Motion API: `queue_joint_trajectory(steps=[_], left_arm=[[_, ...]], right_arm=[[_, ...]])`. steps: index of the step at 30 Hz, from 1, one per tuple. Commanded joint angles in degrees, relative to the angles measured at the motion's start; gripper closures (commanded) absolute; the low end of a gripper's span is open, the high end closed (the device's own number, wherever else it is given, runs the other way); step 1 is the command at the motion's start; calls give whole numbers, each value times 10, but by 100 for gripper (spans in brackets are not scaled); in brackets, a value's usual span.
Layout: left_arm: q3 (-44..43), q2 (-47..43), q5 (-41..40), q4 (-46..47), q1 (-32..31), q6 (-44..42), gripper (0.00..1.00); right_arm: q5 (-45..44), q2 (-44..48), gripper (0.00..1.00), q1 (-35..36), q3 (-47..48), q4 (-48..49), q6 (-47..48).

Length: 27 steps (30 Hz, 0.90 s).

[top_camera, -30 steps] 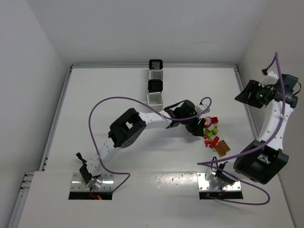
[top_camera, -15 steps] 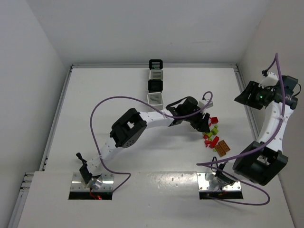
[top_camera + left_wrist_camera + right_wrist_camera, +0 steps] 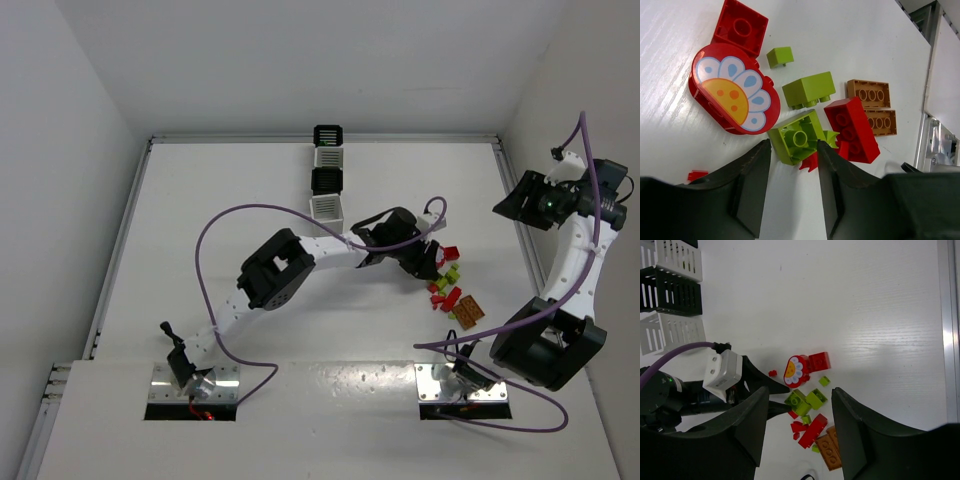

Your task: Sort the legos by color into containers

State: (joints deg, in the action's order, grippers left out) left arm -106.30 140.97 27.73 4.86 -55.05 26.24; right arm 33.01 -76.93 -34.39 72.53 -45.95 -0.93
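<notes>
The legos (image 3: 452, 288) lie in a loose pile right of the table's middle. My left gripper (image 3: 430, 262) is down at the pile's left edge. In the left wrist view it (image 3: 793, 146) is open, its tips flanking the near end of an upturned green brick (image 3: 797, 137). A red flower-faced piece (image 3: 732, 95), a red brick (image 3: 852, 129), another green brick (image 3: 810, 89) and two orange plates (image 3: 869, 92) surround it. My right gripper (image 3: 799, 390) hangs high at the right, open and empty, off to the side of the pile (image 3: 812, 405). The containers (image 3: 327, 170) stand in a row at the back.
The row alternates black (image 3: 328, 135), white (image 3: 328, 157), black (image 3: 327, 181), white (image 3: 326, 207); the nearest white bin is just left of my left wrist. A purple cable (image 3: 260, 210) arcs over the left arm. The right wall is close to my right arm (image 3: 575, 260).
My left arm has pushed a little to the right into the pile and its jaws have narrowed slightly round the green brick. The right arm has not moved.
</notes>
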Motion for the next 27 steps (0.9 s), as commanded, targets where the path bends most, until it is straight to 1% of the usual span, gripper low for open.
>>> queue_joint_trajectory(steps=[1,9,11,17,18,24,25,27], left_arm=[[-24,11,4,9,2,11,54],[-24,17,4,15,7,17,62],[-24,17,10,15,7,17,65],[-4,5,16,32,19,28,84],[7,-5,22,32,19,28,90],[46,-32,22,45,35,21,98],[59,-32,22,45,41,21,99],[72,-53,22,53,41,16,100]], right_arm=[[10,17,47,-3,1,12,1],[10,17,47,-3,1,12,1],[10,17,47,-3,1,12,1],[15,17,47,-3,-10,12,1],[15,17,47,-3,-10,12,1],[27,22,47,-3,-27,17,1],[33,22,48,-3,-27,17,1],[33,22,48,-3,-27,23,7]])
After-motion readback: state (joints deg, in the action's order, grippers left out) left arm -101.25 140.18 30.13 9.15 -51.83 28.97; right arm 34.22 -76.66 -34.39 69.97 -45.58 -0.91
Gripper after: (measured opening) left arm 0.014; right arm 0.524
